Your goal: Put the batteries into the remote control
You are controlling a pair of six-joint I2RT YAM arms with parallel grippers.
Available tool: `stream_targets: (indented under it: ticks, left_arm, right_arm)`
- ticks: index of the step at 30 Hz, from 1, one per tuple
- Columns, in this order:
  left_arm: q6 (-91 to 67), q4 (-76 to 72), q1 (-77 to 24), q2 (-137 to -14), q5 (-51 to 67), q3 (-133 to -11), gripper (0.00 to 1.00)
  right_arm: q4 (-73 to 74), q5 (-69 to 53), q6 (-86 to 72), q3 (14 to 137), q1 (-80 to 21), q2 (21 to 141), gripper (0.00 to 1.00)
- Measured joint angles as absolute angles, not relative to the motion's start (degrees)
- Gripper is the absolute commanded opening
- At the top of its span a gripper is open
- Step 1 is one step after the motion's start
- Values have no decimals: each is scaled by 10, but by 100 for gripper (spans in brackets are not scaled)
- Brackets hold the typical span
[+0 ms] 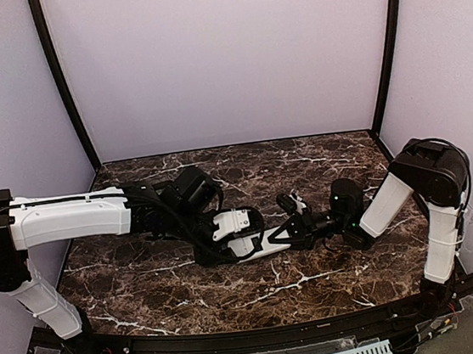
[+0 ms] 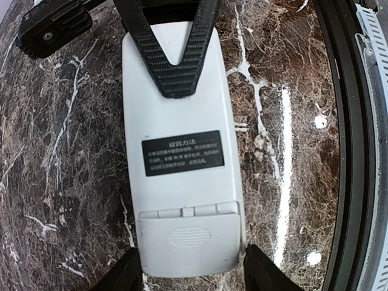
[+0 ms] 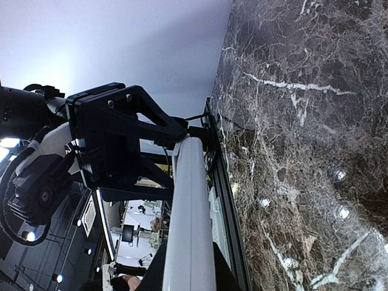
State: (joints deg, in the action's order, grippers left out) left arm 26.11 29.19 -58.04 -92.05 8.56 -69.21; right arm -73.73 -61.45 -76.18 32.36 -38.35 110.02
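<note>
Our right claw [image 3: 189, 276] clamps the flat white plastic remote control [image 2: 182, 200], back up, over the dark marble worktop [image 2: 73, 151]. Our left claw [image 2: 191, 270] flanks its end; we cannot tell whether it grips.

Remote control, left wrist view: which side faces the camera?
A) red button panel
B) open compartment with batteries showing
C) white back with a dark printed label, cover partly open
C: the remote control shows its plain white back with a dark label, and the battery cover below it is slid partly open.
</note>
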Motion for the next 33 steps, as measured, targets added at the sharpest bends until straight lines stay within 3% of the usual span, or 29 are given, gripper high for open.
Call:
stream_targets:
  ticks: [7, 25, 33]
  left_arm:
    - [261, 292, -580, -921, 88, -692, 61]
    - [238, 277, -580, -919, 62, -693, 81]
    - [169, 230, -540, -856, 126, -689, 82]
  right_arm:
    - [-738, -614, -767, 323, -383, 1100, 0]
    - [-742, -612, -781, 318, -383, 1100, 0]
    - [-742, -605, -781, 317, -381, 1100, 0]
